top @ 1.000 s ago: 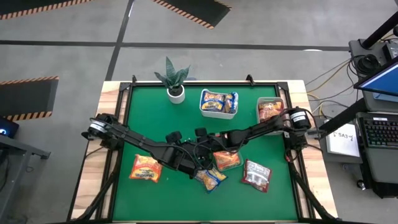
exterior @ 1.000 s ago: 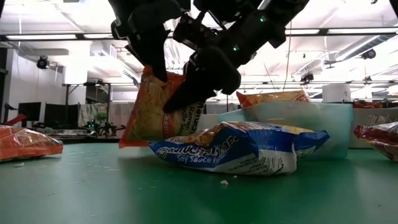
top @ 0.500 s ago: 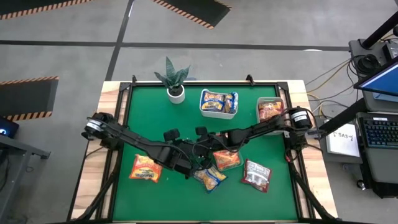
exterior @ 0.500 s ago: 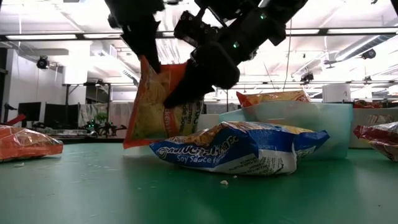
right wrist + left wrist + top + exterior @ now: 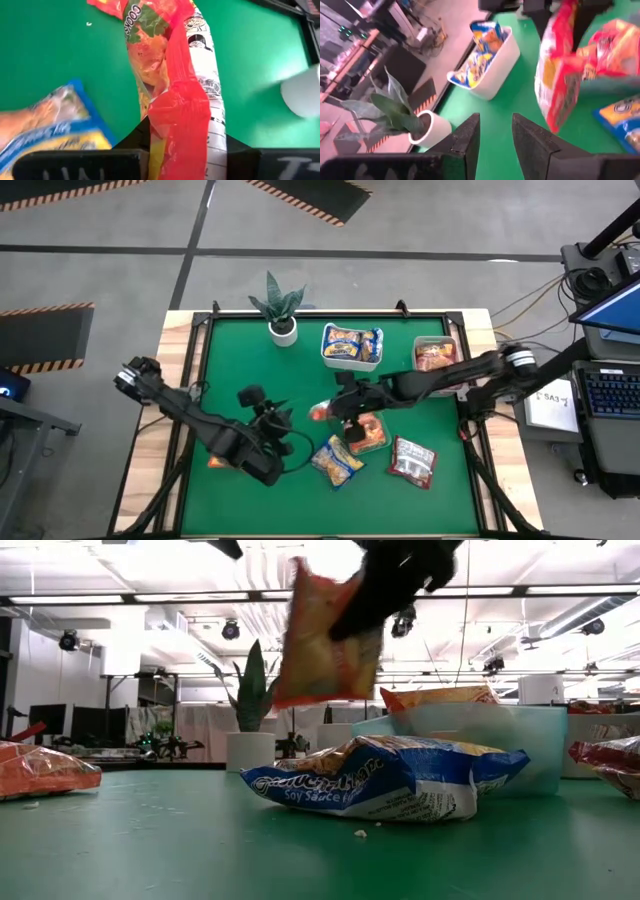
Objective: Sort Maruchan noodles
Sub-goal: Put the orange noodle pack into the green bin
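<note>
Writing: "Soy Sauce" on blue packet (image 5: 385, 778) | right fingers (image 5: 187, 145) clamp orange packet (image 5: 170, 75) | left fingers (image 5: 470, 137) apart

Using the white tub (image 5: 351, 346) as landmark: two yellow-and-blue packets (image 5: 350, 341) lie inside it. An orange packet (image 5: 326, 635) hangs upright in the air in front of the tub. Under it an orange packet (image 5: 366, 434) lies flat, a blue-and-yellow soy sauce packet (image 5: 338, 461) farther front, a dark red packet (image 5: 412, 460) front-right, and another orange packet (image 5: 45, 768) far front-left.
</note>
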Robot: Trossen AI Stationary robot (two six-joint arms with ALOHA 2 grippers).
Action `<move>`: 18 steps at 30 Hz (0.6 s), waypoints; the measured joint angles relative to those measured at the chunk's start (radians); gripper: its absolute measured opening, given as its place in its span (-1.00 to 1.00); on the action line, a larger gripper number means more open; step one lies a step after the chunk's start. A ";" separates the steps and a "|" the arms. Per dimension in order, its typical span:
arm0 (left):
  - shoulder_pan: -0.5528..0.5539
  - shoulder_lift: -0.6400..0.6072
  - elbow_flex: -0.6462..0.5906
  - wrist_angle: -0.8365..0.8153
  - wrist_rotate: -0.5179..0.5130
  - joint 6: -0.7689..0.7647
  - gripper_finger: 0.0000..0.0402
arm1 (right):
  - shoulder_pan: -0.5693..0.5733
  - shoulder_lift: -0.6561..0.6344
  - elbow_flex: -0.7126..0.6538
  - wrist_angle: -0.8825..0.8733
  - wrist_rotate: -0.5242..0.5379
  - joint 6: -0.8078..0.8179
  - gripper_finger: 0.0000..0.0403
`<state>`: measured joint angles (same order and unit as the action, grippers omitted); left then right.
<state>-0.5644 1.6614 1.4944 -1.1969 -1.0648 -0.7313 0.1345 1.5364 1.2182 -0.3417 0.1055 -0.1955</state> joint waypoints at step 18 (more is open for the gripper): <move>-0.069 0.004 -0.137 0.293 -0.060 -0.077 -0.52 | -0.030 -0.358 -0.334 -0.116 -0.027 0.249 -0.73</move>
<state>-0.6332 1.6652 1.3573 -0.9038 -1.1251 -0.8088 0.1046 1.1780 0.8841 -0.4573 0.0787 0.0532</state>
